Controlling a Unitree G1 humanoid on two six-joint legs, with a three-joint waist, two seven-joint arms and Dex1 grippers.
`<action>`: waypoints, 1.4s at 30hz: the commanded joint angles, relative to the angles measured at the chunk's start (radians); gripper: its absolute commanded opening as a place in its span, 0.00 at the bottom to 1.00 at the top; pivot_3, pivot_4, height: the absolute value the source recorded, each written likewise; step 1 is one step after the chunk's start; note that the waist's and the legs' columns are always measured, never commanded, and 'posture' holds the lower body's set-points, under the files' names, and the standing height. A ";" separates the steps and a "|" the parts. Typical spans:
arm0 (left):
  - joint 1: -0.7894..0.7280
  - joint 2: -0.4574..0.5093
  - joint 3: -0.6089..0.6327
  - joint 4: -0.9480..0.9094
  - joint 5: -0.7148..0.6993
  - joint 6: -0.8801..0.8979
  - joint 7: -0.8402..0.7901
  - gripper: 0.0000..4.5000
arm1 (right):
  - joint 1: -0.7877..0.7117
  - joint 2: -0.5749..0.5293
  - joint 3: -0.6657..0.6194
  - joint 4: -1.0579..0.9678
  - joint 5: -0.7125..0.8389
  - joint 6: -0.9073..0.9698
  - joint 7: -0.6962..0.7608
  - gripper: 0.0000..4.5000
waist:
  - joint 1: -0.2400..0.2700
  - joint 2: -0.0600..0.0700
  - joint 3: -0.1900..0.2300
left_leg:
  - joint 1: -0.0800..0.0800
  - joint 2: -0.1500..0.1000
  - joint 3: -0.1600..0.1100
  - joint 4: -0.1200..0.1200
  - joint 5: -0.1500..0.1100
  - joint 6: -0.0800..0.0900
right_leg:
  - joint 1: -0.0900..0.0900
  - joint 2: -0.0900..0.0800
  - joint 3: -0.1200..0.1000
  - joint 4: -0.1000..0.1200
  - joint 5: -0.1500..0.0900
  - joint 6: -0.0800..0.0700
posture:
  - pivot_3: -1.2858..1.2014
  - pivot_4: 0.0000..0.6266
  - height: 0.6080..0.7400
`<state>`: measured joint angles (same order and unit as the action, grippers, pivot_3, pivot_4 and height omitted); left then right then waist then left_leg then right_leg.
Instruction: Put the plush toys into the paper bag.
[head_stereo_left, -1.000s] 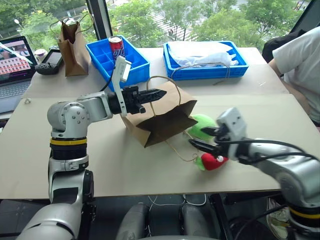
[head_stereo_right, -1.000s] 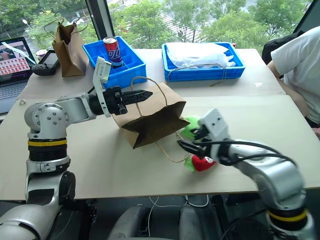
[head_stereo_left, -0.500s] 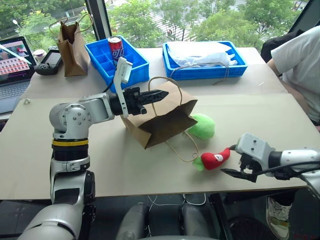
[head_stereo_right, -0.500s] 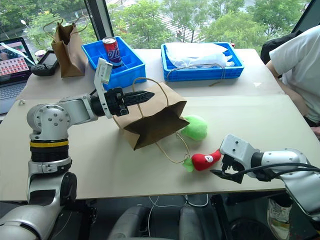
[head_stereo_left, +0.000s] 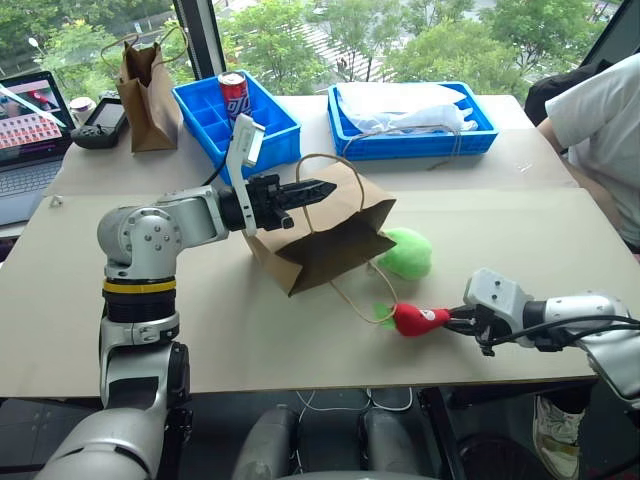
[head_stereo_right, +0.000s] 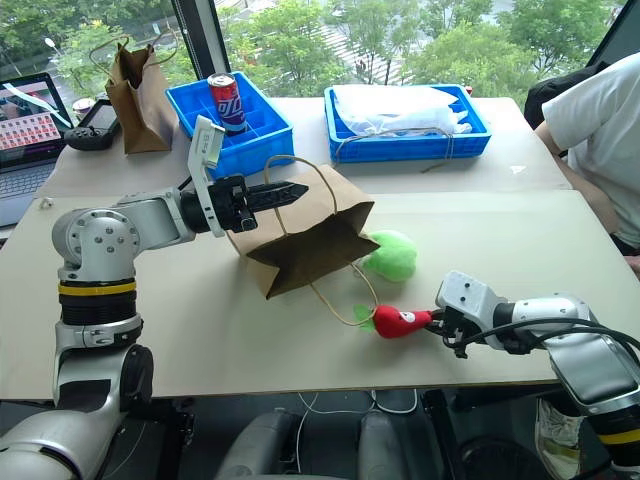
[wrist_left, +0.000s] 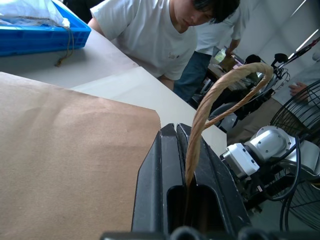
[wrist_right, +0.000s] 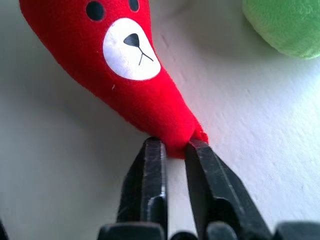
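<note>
The wide paper bag (head_stereo_left: 325, 235) lies tilted at the table's middle. My left gripper (head_stereo_left: 318, 188) is shut on its cord handle (wrist_left: 220, 95) and holds that side up. The lime-green plush toy (head_stereo_left: 407, 253) rests on the table against the bag's right side. Nearer the front edge lies the red chili plush toy (head_stereo_left: 415, 318), leaves toward the bag. My right gripper (head_stereo_left: 455, 322) is shut on the chili's pointed tip (wrist_right: 172, 135), low over the table. The green plush (wrist_right: 282, 22) also sits just beyond the chili in the right wrist view.
A narrower brown bag (head_stereo_left: 145, 85) stands at the back left beside a laptop (head_stereo_left: 25, 120). A blue bin (head_stereo_left: 270, 125) holds a red can (head_stereo_left: 231, 95). Another blue tray (head_stereo_left: 410, 145) holds a plastic bag. A person in white (head_stereo_left: 600, 120) sits at the right.
My right gripper swung from above the toys to the chili's right side, dropped low, and shut on its tip. The chili shifted slightly left. The left gripper and bag stayed still.
</note>
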<state>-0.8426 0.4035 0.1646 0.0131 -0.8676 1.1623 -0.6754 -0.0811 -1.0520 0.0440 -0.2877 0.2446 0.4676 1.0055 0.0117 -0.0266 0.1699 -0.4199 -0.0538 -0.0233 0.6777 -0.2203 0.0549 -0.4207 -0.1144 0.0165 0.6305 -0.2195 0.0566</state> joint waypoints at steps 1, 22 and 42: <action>-0.016 0.000 0.007 -0.023 -0.017 -0.004 0.001 0.00 | 0.019 -0.063 -0.160 -0.084 0.060 0.038 0.041 0.01 | 0.001 0.000 0.000 | 0.000 0.000 0.000 0.000 0.000 0.000 | 0.000 0.000 0.000 0.000 0.000 0.000 | 0.52 0.24 1.00; -0.018 -0.037 0.003 -0.031 -0.040 0.010 0.013 0.00 | -0.463 0.189 0.221 -0.261 0.042 0.406 -0.213 0.01 | 0.000 0.000 0.000 | -0.003 0.000 -0.001 0.001 0.001 -0.001 | -0.003 -0.001 0.000 0.000 0.001 -0.001 | 0.52 0.24 1.00; -0.013 -0.027 0.036 -0.045 -0.074 0.017 0.061 0.00 | -0.640 0.607 0.349 0.065 -0.179 0.320 -0.384 0.01 | -0.017 0.000 0.000 | -0.003 0.000 -0.002 -0.001 0.002 -0.004 | -0.005 0.001 -0.001 0.003 0.002 -0.002 | 0.52 0.24 1.00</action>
<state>-0.8450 0.3768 0.1780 0.0070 -0.9120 1.1792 -0.6176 -0.7088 -0.4734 0.4647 -0.1975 0.0409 0.7751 0.6524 -0.0052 -0.0269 0.1701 -0.4229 -0.0542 -0.0255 0.6762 -0.2181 0.0511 -0.4261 -0.1136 0.0153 0.6330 -0.2179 0.0551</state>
